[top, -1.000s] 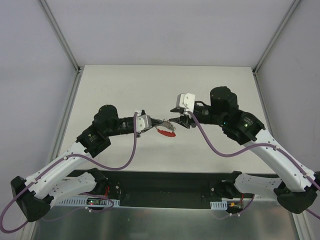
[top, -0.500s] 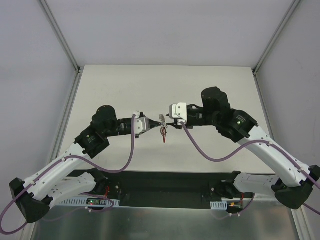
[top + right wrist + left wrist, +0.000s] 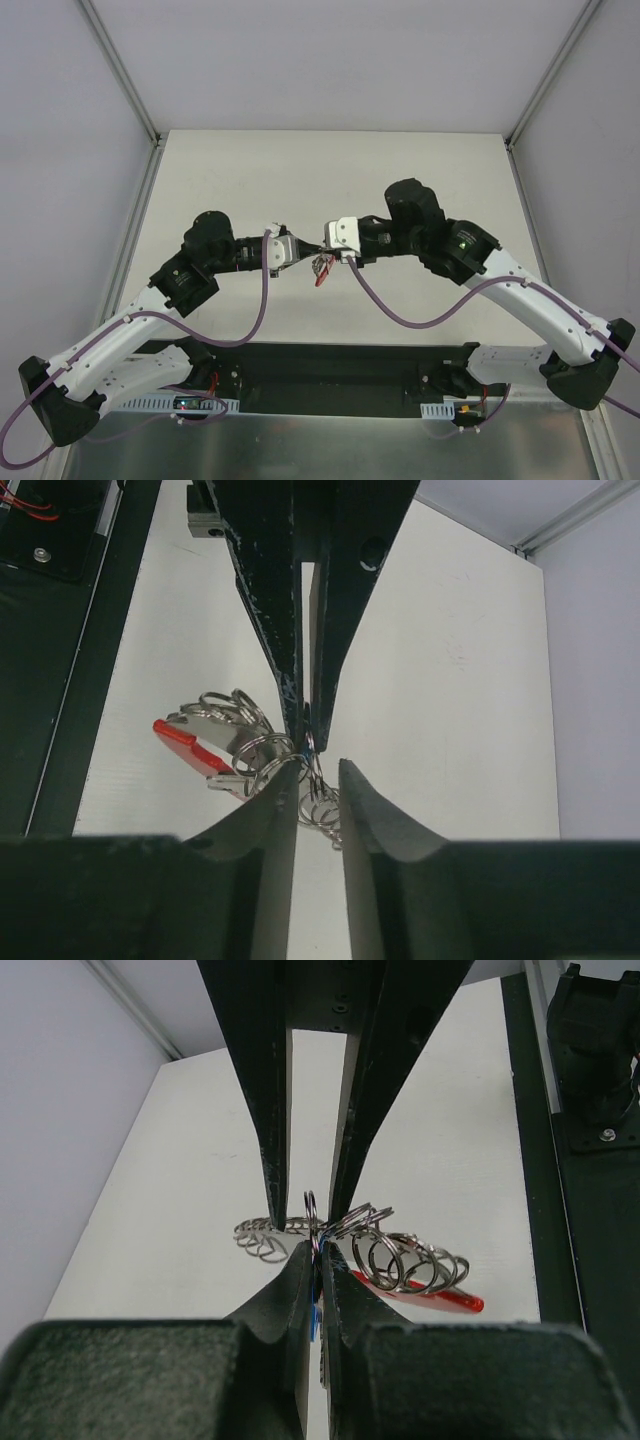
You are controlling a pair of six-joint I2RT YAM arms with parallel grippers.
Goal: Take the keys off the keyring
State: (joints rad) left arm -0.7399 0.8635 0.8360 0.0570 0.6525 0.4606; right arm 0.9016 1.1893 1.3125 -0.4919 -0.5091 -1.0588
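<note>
The left gripper [image 3: 308, 250], reaching in from 9 o'clock, pinches the keyring [image 3: 320, 264] tight. The right gripper [image 3: 320, 778], from 3 o'clock, is a little open around it. Its red tag [image 3: 440, 1298] hangs toward 6 o'clock.

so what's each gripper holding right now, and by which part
The left gripper is shut on the keyring, pinching its wire loops mid-bunch; the red tag hangs free. The right gripper straddles the loops with jaws apart, gripping nothing.
</note>
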